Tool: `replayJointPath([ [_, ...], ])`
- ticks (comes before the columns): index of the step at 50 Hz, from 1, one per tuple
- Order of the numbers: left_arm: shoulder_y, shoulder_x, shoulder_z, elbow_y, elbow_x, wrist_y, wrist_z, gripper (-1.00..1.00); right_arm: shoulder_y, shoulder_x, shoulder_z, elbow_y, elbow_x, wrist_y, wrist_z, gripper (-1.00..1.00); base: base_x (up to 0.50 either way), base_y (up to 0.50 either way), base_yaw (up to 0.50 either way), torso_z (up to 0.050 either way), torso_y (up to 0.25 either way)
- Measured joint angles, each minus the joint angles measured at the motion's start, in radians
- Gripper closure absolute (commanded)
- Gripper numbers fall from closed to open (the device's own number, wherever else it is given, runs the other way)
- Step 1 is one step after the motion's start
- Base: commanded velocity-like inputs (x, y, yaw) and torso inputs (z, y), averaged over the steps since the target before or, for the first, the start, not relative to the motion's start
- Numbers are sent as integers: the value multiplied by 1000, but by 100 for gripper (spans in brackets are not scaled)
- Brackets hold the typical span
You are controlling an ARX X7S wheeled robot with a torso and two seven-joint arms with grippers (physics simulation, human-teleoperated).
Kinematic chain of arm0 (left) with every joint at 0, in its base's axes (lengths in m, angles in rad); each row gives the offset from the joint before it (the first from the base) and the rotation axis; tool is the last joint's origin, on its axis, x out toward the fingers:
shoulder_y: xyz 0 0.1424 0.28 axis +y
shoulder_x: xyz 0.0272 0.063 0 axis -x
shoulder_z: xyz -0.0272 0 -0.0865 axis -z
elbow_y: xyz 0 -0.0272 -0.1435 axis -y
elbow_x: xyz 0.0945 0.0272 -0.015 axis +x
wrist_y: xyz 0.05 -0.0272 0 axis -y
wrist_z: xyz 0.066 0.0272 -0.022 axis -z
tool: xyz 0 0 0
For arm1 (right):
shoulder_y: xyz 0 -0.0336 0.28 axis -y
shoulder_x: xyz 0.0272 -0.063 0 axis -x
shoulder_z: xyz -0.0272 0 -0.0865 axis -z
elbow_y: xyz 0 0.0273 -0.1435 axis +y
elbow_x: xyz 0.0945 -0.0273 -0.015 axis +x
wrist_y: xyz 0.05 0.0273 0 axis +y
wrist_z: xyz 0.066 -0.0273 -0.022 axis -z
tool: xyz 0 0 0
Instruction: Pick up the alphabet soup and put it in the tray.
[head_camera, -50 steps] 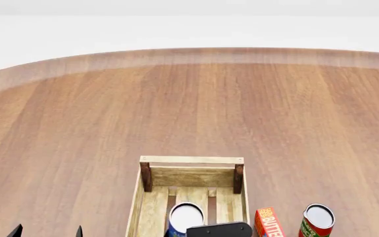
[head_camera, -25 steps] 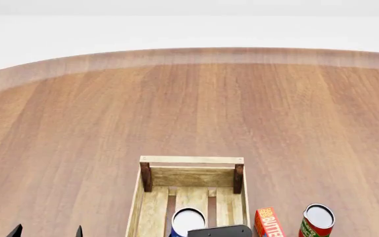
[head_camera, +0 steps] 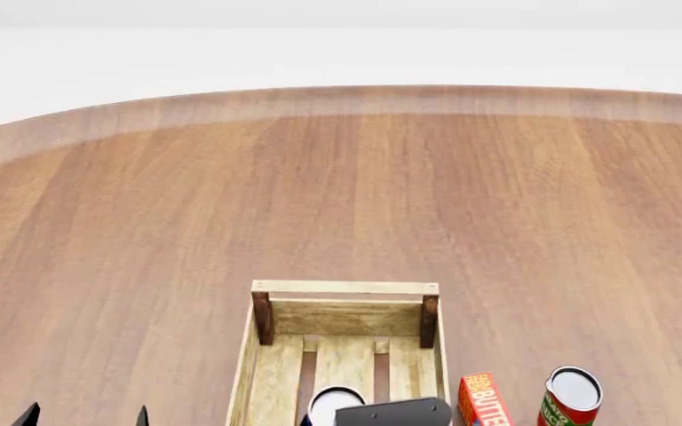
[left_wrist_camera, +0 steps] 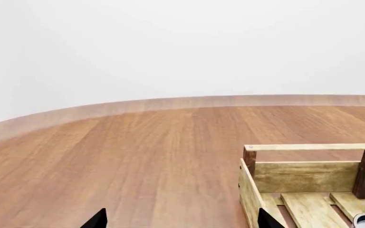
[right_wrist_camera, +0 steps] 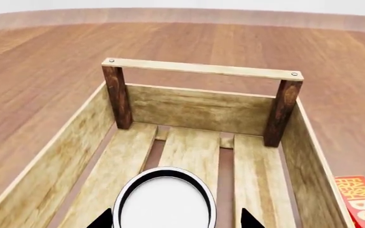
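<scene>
The alphabet soup (right_wrist_camera: 165,202) shows its white top with a dark rim, and only a sliver of blue label shows in the head view (head_camera: 331,402). It sits between the two black tips of my right gripper (right_wrist_camera: 176,219), which is open around it, low inside the near part of the tray (right_wrist_camera: 201,69). The tray is a light wooden slatted crate with dark corner posts (head_camera: 344,287), and it also shows in the left wrist view (left_wrist_camera: 312,147). My right gripper's black body (head_camera: 394,414) covers part of the can. My left gripper (left_wrist_camera: 179,221) is open and empty, left of the tray (head_camera: 86,417).
A red butter box (head_camera: 481,401) lies just right of the tray, and it also shows in the right wrist view (right_wrist_camera: 363,199). A red-and-green labelled can (head_camera: 572,398) stands further right. The round wooden table (head_camera: 341,195) stretches far ahead to its curved edge.
The can's white top has slid lower in the head view, deeper into the tray's near part, with my right gripper over it. The left gripper has not moved.
</scene>
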Motion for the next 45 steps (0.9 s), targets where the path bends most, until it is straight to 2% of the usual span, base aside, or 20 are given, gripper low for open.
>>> replayJointPath([
  [17,0,-4,4,4,-5,0,-4,-100,-7,24,-5,-80,11,35,24,-100,0,0,0,0,1],
  [45,21,-20,-2,69,11,23,-36,-100,-106,139,-18,-506,1,66,117,-100,0,0,0,0,0],
])
